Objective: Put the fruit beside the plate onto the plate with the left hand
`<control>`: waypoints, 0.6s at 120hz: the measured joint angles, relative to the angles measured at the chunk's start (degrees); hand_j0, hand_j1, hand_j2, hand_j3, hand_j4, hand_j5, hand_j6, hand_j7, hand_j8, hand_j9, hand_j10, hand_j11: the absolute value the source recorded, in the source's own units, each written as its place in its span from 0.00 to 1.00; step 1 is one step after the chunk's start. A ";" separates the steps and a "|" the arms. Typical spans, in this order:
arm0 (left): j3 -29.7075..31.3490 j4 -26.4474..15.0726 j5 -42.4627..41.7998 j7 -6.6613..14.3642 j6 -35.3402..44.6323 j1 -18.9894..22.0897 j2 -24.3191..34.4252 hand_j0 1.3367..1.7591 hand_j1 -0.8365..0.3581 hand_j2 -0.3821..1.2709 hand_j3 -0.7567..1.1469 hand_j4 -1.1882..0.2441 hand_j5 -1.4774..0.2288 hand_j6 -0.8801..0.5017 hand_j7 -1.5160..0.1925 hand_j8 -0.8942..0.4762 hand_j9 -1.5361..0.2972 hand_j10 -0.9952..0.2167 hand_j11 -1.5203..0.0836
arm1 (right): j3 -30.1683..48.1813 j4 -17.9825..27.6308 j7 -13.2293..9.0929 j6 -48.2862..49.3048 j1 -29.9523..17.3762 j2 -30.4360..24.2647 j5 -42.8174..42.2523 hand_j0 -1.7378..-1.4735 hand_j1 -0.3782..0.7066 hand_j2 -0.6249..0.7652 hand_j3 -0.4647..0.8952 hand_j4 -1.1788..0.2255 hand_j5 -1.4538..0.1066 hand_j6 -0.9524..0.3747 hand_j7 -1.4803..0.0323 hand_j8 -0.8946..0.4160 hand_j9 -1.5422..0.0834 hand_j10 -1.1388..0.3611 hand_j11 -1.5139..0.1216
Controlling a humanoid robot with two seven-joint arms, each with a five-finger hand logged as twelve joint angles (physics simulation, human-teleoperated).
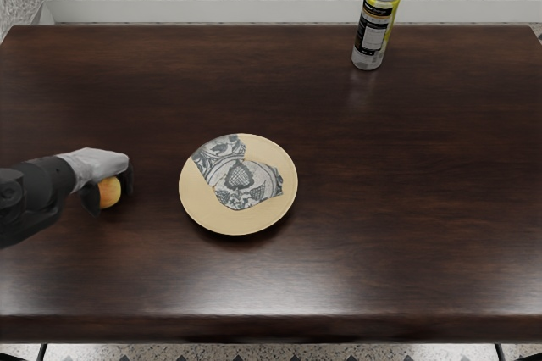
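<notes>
A tan plate [212, 208] with a grey patterned centre lies on the dark wooden table, a little left of the middle. To its left an orange-yellow fruit [109, 192] rests at table level, mostly covered by my left hand [108, 183]. The hand's grey back lies over the fruit and its dark fingers curl down around both sides of it. The left arm enters from the left edge. About a hand's width of bare table separates the fruit from the plate's rim. The right arm does not show.
A yellow and black can [374, 26] stands upright right of the middle of the table, near the back edge. A light wall runs behind the table. The table's front edge runs along the bottom of the view.
</notes>
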 joint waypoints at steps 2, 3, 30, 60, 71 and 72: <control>0.02 0.03 -0.04 0.00 -0.07 -0.16 -0.02 0.74 0.53 0.30 0.40 0.38 0.48 0.30 0.48 0.38 0.43 0.43 0.47 | 0.00 0.00 0.00 0.00 0.00 0.00 0.00 0.30 0.06 0.44 0.34 0.82 0.90 0.69 0.95 0.66 0.92 0.74 0.90; 0.03 0.04 -0.04 0.00 -0.11 -0.23 -0.02 0.74 0.53 0.31 0.40 0.37 0.47 0.31 0.47 0.38 0.42 0.43 0.46 | 0.00 0.00 0.00 0.00 0.00 0.00 0.00 0.30 0.06 0.44 0.34 0.82 0.90 0.69 0.95 0.66 0.92 0.74 0.90; -0.19 1.93 -0.45 0.00 -0.59 -2.66 -2.95 0.74 0.51 0.47 0.40 0.33 0.32 0.33 0.34 0.39 0.32 0.46 0.36 | -0.05 -0.01 0.00 -0.01 0.00 0.00 0.00 0.30 0.06 0.44 0.34 0.82 0.90 0.69 0.95 0.66 0.92 0.74 0.90; -1.19 3.47 -5.61 0.00 -1.67 -13.30 -7.33 0.75 0.52 0.46 0.40 0.32 0.28 0.32 0.30 0.39 0.30 0.48 0.33 | -0.07 -0.01 0.00 -0.05 0.00 0.00 -0.01 0.30 0.06 0.44 0.34 0.82 0.90 0.69 0.95 0.66 0.92 0.74 0.90; -1.33 3.59 -8.57 0.01 -1.91 -16.02 -11.74 0.75 0.53 0.48 0.40 0.32 0.28 0.30 0.30 0.38 0.29 0.48 0.33 | -0.08 -0.01 0.00 -0.06 -0.03 0.00 -0.01 0.30 0.06 0.44 0.34 0.82 0.90 0.69 0.95 0.66 0.92 0.74 0.90; -1.35 3.59 -8.92 0.00 -1.89 -16.31 -11.93 0.75 0.53 0.49 0.40 0.32 0.28 0.30 0.30 0.38 0.29 0.47 0.33 | -0.08 -0.01 0.01 -0.06 -0.04 0.00 -0.01 0.30 0.06 0.44 0.34 0.82 0.90 0.69 0.95 0.66 0.92 0.74 0.90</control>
